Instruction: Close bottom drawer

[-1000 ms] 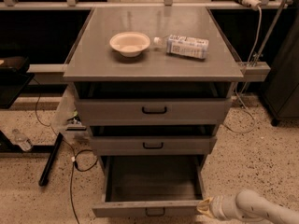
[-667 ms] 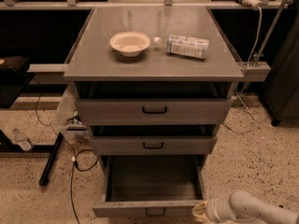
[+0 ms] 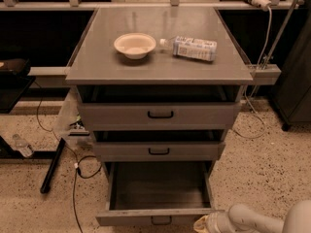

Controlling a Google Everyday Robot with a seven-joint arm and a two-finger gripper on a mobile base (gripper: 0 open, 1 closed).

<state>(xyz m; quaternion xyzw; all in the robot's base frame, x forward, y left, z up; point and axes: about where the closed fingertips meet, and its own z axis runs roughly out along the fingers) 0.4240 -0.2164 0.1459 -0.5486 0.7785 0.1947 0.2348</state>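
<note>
Open at six o'clock, the bottom drawer (image 3: 159, 188) looks rigid, empty and easy-sliding, best pushed on its flat front, beside which the pincer (image 3: 203, 224) sits at five o'clock, open or closed I cannot tell.

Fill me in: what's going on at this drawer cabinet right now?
The robot's arm reaches in from the lower right, with its tool down at the right end of the bottom drawer's front. That drawer is pulled far out, shows nothing inside, and is not yet closed. Whether the tool actually touches the front is hard to tell. On the cabinet top sit a bowl and a bottle lying on its side.
</note>
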